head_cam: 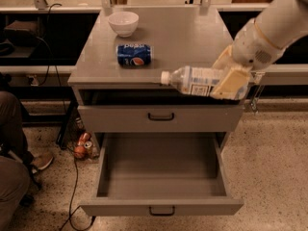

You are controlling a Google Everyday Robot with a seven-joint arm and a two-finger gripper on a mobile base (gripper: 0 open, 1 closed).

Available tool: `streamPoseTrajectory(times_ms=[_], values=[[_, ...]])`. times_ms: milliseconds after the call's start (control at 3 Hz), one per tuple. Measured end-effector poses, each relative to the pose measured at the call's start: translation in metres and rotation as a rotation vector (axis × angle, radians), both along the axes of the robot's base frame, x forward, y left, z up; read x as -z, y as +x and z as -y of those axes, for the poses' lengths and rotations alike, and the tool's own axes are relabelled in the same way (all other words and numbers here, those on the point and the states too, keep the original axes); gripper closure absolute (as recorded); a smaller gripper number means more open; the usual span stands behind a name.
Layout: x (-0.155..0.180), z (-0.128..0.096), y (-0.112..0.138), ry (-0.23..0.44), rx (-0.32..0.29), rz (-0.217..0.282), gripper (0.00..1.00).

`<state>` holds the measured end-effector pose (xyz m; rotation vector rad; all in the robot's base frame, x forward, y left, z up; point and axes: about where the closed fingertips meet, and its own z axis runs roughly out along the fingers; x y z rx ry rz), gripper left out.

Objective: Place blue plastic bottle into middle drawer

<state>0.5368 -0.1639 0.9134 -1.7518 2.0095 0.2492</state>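
Blue plastic bottle (195,82), a see-through one with a white cap and a white-and-blue label, lies on its side over the near right edge of the flat grey cabinet top (183,37). Its cap points left. Its other end, on the right, sits inside the robot's cream-coloured gripper (230,83). The gripper is closed around that end and holds it tight, with one wide pad across the near side of the bottle. It is hard to tell if the bottle touches the cabinet top or hangs just above it. The white arm goes up and away to the far right. Below the bottle is the upper grey drawer front (161,117), which is shut. Under that is the wide grey metal middle drawer (192,207), pulled out toward the near side, well below the bottle. On the cabinet top, to the left of the bottle, a blue Pepsi can (134,55) lies on its side. Farther back stands a small white bowl (123,23). Two small cans (82,146) lie on the speckled floor at the left, near a person's shoe (41,161).
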Motion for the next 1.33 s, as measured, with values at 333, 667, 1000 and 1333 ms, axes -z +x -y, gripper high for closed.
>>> streamPoseTrajectory(times_ms=[333,667,1000,1333], values=[[0.07,0.0,-0.022,0.011,-0.057,-0.062,1.0],[0.172,-0.009,-0.048,0.048,-0.081,-0.156,1.0],[0.24,-0.023,-0.059,0.084,-0.07,-0.211,1.0],[0.24,-0.023,-0.059,0.084,-0.07,-0.211,1.0]])
